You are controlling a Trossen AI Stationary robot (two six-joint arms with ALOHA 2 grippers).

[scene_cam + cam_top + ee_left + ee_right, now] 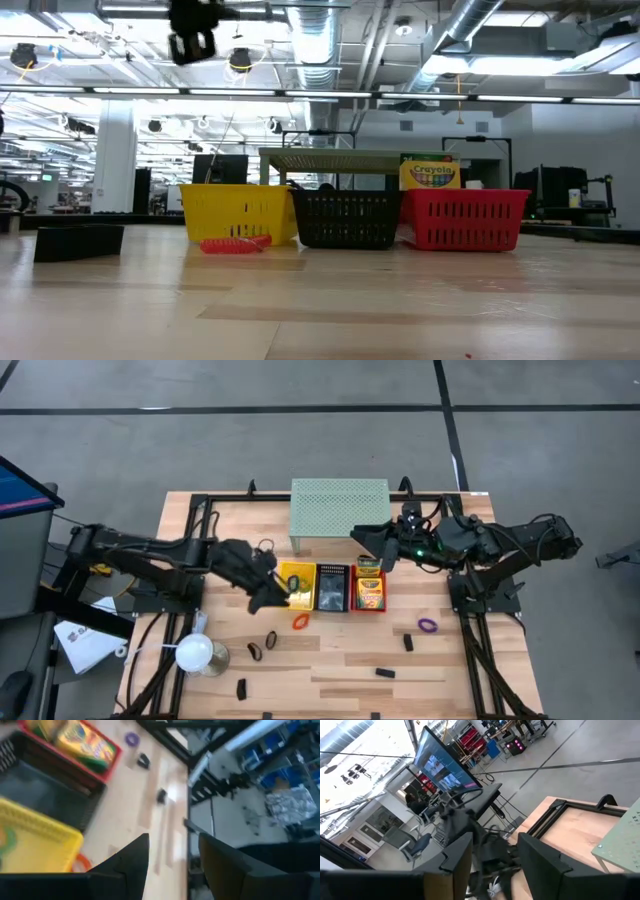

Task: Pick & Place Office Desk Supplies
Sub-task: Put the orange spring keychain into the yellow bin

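Three baskets stand in a row: yellow [298,585], black [331,588] and red [369,590], the red one holding crayon boxes [85,742]. An orange band [300,621], a purple band [428,625], dark bands [262,646] and black clips [408,643] lie loose on the table. My left gripper [172,840] hovers open and empty above the yellow basket's left side [280,592], high in the low view [192,30]. My right gripper [495,840] hangs open and empty above the table near the red basket's far end [366,542].
A pale green mesh shelf [340,510] stands behind the baskets. A white round-headed lamp [197,653] sits at the near left. More black clips [385,673] lie toward the near edge. A green item [5,840] lies in the yellow basket.
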